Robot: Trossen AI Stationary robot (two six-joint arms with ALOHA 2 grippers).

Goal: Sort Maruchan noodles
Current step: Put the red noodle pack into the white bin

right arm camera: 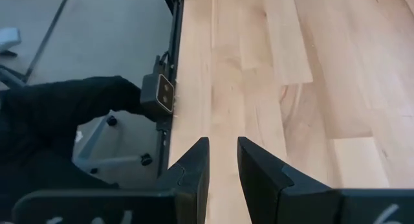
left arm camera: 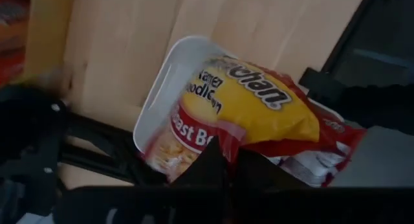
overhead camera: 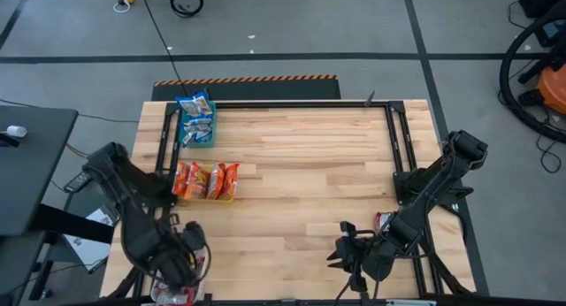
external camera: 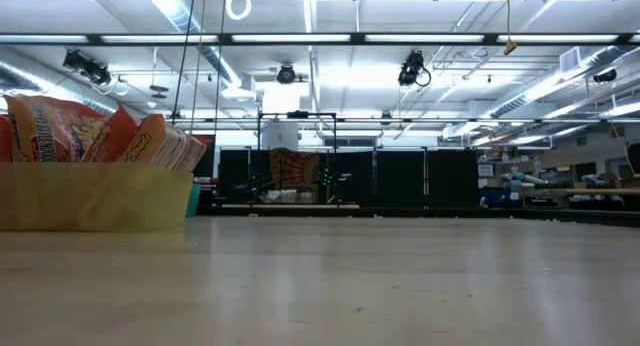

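Noodles: yellow-red packet (left arm camera: 259,114) in white bin (left arm camera: 169,74), near-left corner. Left gripper (left arm camera: 229,166) pinched shut on its edge. Step: pick. Next: lift, carry to matching bin. Right gripper (right arm camera: 223,162) slightly apart, empty, near-right.

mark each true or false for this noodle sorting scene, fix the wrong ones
1. The left gripper is shut on a yellow-and-red noodle packet over the white bin. True.
2. The right gripper holds a blue packet. False: nothing sits between its fingers; only bare table lies beyond them.
3. The orange packets stand in a yellow bin on the table's left side in the high view. True.
4. The blue-and-white packets are in the same bin as the orange ones. False: they sit in a separate teal bin, farther back.
5. Loose packets cover the middle of the table. False: the middle is bare wood.
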